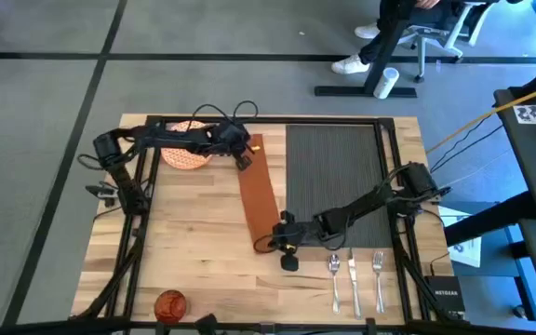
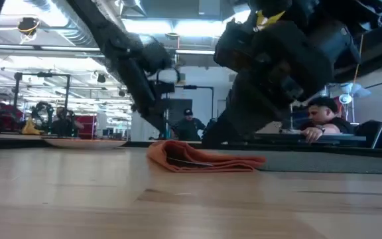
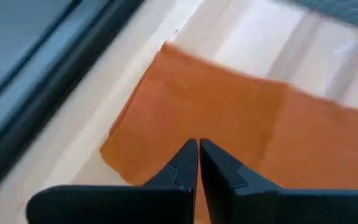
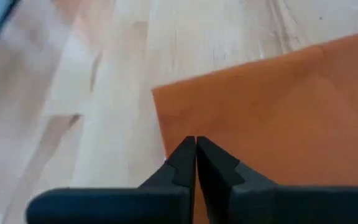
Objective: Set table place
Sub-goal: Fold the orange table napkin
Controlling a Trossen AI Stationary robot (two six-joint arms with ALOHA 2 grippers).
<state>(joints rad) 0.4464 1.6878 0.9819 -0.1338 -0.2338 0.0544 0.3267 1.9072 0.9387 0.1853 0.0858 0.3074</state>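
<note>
A long brown napkin (image 1: 259, 195) lies slanted on the light-wood table (image 1: 194, 251), just left of the dark ribbed placemat (image 1: 338, 167). My left gripper (image 1: 243, 160) is shut over the napkin's far end (image 3: 216, 106). My right gripper (image 1: 285, 246) is shut over its near end (image 4: 260, 106), which looks rumpled and slightly raised in the low view (image 2: 204, 159). The orange-patterned plate (image 1: 186, 158) sits at the far left, partly under my left arm. Spoon (image 1: 334, 279), knife (image 1: 353, 277) and fork (image 1: 378, 277) lie side by side near the front right. The orange cup (image 1: 170, 303) stands at the front edge. My left gripper comes down from above on the napkin's far end (image 3: 166, 143), close to its end edge, fingers shut. The fingertips (image 3: 185, 158) hide the place of contact, so one layer or several cannot be told. The cloth around them lies flat on the table. My right gripper comes down from above on the napkin's near end (image 4: 173, 124), beside a corner (image 4: 155, 92), fingers shut. Its own fingertips (image 4: 182, 158) cover the place of contact. That end rests on the table, bunched with a fold gaping open (image 2: 178, 160).
Black rails (image 1: 133, 214) run along the table's edges. Bare wood lies left of the napkin and between it and the cup. Beyond the table a person sits at a desk (image 2: 323, 119); the same person's legs and an office chair (image 1: 426, 37) show on the floor.
</note>
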